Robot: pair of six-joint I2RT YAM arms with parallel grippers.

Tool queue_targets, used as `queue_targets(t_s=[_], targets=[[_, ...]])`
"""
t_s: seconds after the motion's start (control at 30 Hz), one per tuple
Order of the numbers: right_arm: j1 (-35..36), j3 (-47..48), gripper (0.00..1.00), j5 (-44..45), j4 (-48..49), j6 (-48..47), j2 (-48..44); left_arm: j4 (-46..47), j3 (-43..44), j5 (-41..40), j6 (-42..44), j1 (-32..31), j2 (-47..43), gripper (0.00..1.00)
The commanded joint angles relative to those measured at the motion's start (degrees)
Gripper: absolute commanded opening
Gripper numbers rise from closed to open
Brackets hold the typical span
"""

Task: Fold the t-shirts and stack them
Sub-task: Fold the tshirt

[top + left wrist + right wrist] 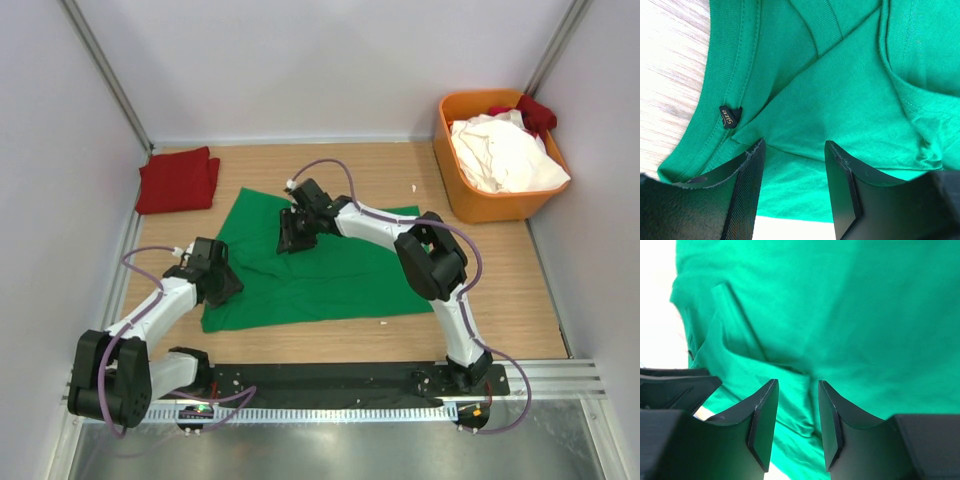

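The green shirt (pixel 320 272) lies spread on the counter (pixel 505 295) beneath both arms. The left fingers (pixel 747 195) stand apart above it, its collar tag just beside them. The right fingers (pixel 765 422) are apart too, over a fold, gripping nothing.

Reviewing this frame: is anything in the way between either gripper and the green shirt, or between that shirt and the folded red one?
Nothing visible. The left gripper and right gripper both hang open directly over the green shirt, with only its cloth beneath. Between it and the folded red shirt only a strip of table shows.
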Motion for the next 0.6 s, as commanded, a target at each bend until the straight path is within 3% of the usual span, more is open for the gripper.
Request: queue_targets(t_s=[0.0,0.57], targets=[[0.83,0.66,0.43,-1.62,2.16,0.80,0.16,-1.08,-0.88,-2.42,-0.07,-0.09,0.18,0.53],[2.59,0.22,0.43,-0.56,2.07,0.89,1.92,-0.91,-0.88,-2.51,0.01,-0.01,0.19,0.52]])
